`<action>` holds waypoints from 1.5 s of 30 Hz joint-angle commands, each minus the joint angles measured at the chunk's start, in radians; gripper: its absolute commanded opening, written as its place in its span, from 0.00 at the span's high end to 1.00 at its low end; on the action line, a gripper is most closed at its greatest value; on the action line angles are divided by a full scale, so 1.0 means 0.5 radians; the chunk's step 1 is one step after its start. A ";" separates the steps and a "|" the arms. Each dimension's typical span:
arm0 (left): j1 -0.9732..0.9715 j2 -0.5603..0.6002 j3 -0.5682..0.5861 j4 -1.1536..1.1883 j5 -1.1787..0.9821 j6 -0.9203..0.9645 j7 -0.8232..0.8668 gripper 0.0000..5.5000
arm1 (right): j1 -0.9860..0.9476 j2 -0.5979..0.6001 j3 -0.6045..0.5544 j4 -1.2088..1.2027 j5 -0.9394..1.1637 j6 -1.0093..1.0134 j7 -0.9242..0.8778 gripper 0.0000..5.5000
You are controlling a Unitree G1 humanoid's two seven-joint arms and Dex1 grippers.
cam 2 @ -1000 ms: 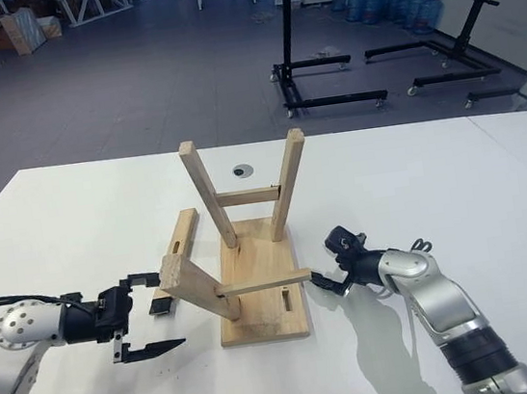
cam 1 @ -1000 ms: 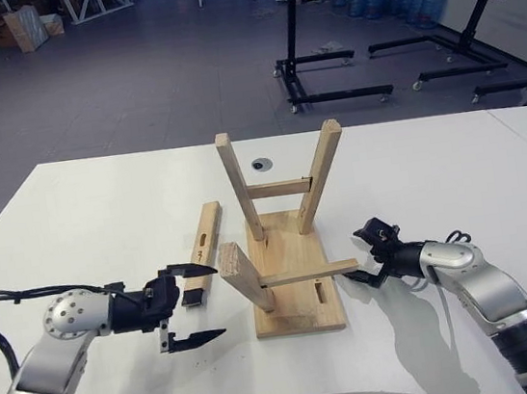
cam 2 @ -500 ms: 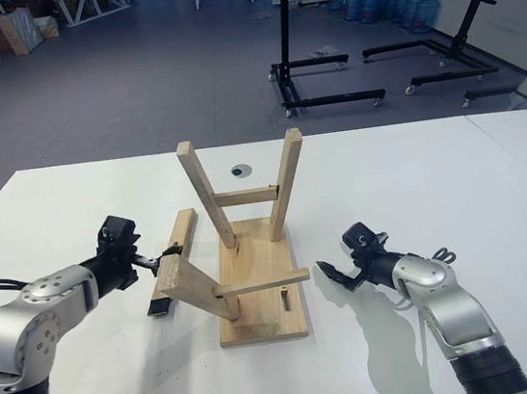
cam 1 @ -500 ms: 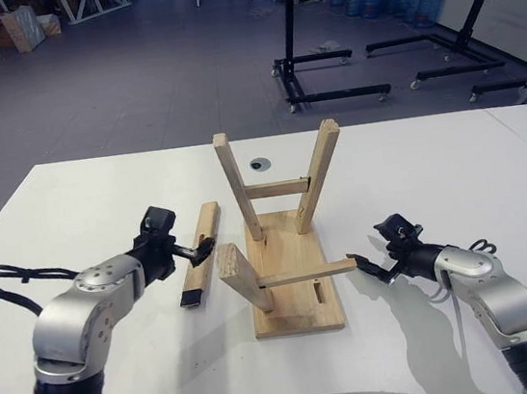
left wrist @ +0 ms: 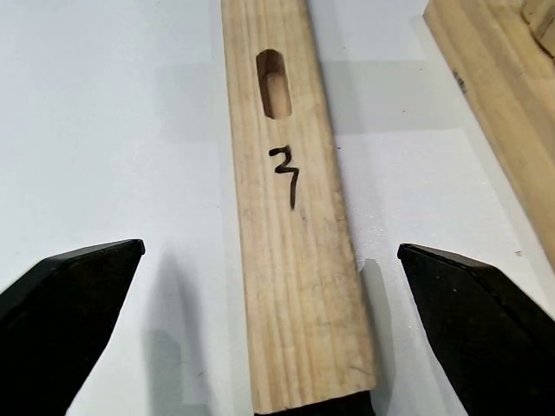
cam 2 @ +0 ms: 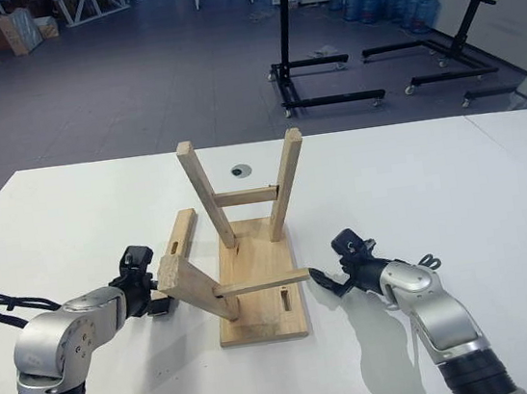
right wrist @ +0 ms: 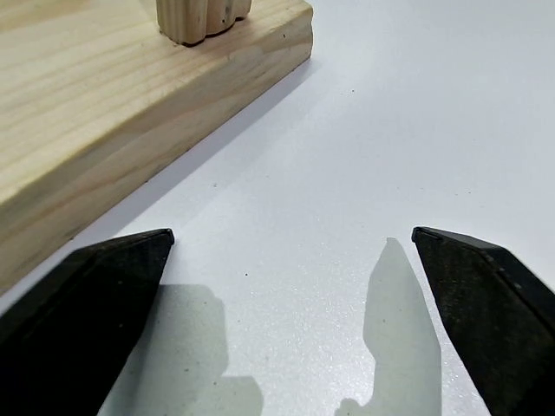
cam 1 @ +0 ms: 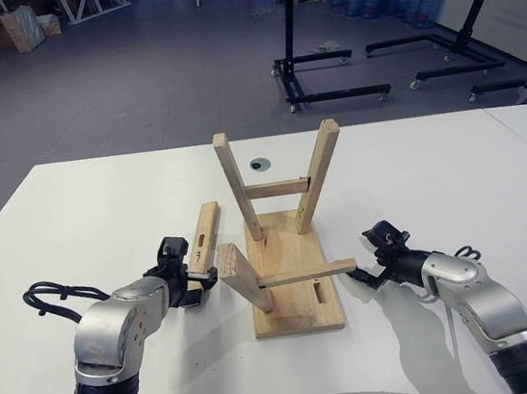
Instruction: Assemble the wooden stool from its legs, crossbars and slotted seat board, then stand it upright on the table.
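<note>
Both hands released: left hand (left wrist: 270, 251) straddles the loose leg (left wrist: 290, 199), centre left; right hand (cam 1: 358, 279) sits beside the crossbar (cam 1: 308, 274) tip. Risk: nudging it may topple the leaning leg (cam 1: 243, 277).

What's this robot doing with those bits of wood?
It's assembling a stool upside down. Two legs joined by a crossbar stand in the seat board; a third leg leans, holding a second crossbar with one end free. The left gripper is open astride the fourth leg, lying on the table. The right gripper is open by that free end.
</note>
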 commanded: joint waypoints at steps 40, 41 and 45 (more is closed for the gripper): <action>-0.994 0.404 0.697 0.997 0.097 -1.318 -0.351 0.63 | -0.367 -0.111 -0.420 0.422 0.126 -0.045 -0.046 0.08; -1.061 0.439 0.732 0.977 -0.012 -1.393 -0.508 0.63 | -0.456 -0.128 -0.557 0.473 0.223 -0.029 -0.046 0.08; -1.301 0.499 0.836 0.695 -0.737 -1.283 -1.094 0.63 | -1.022 -0.300 -1.258 0.482 1.071 0.360 0.082 0.08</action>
